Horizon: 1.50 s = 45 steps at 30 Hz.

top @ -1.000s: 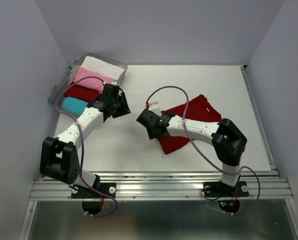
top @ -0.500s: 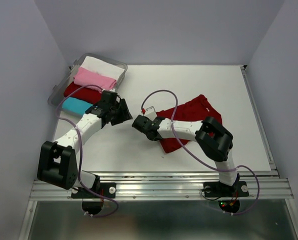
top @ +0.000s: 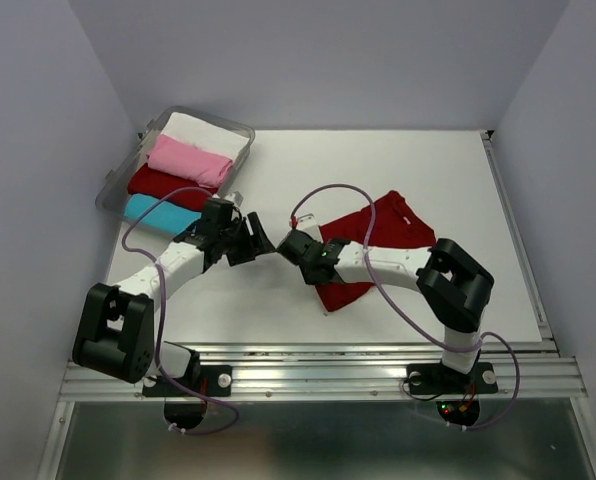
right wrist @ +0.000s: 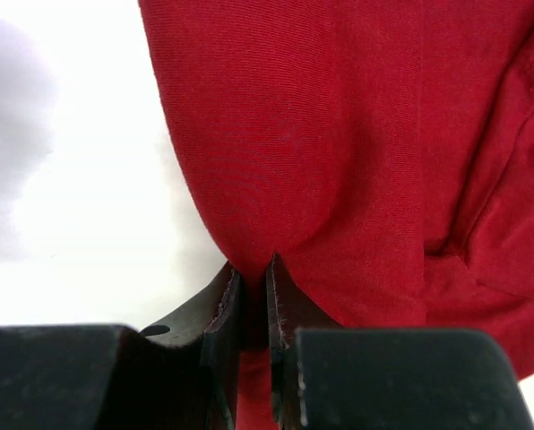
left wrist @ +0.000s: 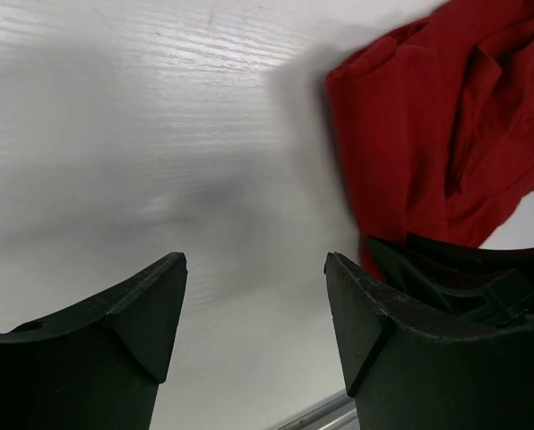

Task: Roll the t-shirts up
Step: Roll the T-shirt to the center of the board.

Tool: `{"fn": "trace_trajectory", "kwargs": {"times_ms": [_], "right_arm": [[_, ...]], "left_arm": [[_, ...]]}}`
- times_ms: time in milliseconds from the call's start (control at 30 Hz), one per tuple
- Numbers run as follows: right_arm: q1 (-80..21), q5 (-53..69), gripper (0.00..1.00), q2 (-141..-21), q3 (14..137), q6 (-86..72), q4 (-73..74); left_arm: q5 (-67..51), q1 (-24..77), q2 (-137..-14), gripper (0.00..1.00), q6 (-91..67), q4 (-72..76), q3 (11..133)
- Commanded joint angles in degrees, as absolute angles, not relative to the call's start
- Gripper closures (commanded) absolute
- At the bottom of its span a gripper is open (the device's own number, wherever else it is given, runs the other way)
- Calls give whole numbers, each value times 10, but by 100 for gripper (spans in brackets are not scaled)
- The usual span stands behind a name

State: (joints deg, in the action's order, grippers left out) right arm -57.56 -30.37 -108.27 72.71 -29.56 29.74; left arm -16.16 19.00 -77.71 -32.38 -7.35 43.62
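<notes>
Pinching the left edge of the red shirt [right wrist: 339, 134], the right gripper [right wrist: 249, 269] is clamped on a fold of cloth, probably to lift it for rolling. The left gripper [left wrist: 254, 269] hangs over the table [left wrist: 159, 134] with jaws apart and empty, just beside that edge. The shirt lies crumpled right of centre, and rolled shirts [top: 188, 160] fill the bin [top: 240, 127].

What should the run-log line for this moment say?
left gripper: open, above table | right gripper: shut on dark red t-shirt edge | state: crumpled, not rolled
</notes>
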Motion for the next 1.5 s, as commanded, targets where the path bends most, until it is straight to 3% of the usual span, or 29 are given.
{"fn": "trace_trajectory", "kwargs": {"times_ms": [0, 233, 800, 1000, 1067, 1133, 1167, 1200, 1267, 1300, 1333, 1467], "right_arm": [[-580, -220, 99, -1046, 712, -297, 202], [-580, -164, 99, -1051, 717, -308, 179], [-575, -119, 99, -1038, 708, -314, 167], [-575, -121, 99, -1032, 701, -309, 167], [-575, -125, 95, -1023, 697, -306, 169], [-575, -141, 79, -1017, 697, -301, 179], [-575, -147, 72, -1010, 697, -292, 185], [-575, -155, 58, -1008, 701, -287, 193], [-575, -182, 47, -1004, 708, -278, 220], [-582, -193, 33, -1001, 714, -270, 232], [-587, -222, 29, -1000, 722, -265, 250], [-618, -301, 22, -1000, 739, -251, 295]], "left_arm": [[-235, 191, -780, 25, -323, -8, 434], [-249, 200, -785, 11, -343, 50, 401], [-280, 210, -883, 9, -372, 134, 404], [-292, 236, -938, 25, -391, 163, 419], [-293, 241, -947, 38, -397, 171, 420], [-291, 242, -949, 54, -403, 172, 420], [-289, 242, -949, 72, -403, 170, 421], [-287, 242, -948, 84, -404, 166, 422], [-286, 242, -946, 100, -409, 155, 425], [-286, 242, -945, 100, -410, 153, 426], [-287, 242, -944, 100, -414, 152, 425], [-281, 242, -935, 100, -431, 138, 424]]}}
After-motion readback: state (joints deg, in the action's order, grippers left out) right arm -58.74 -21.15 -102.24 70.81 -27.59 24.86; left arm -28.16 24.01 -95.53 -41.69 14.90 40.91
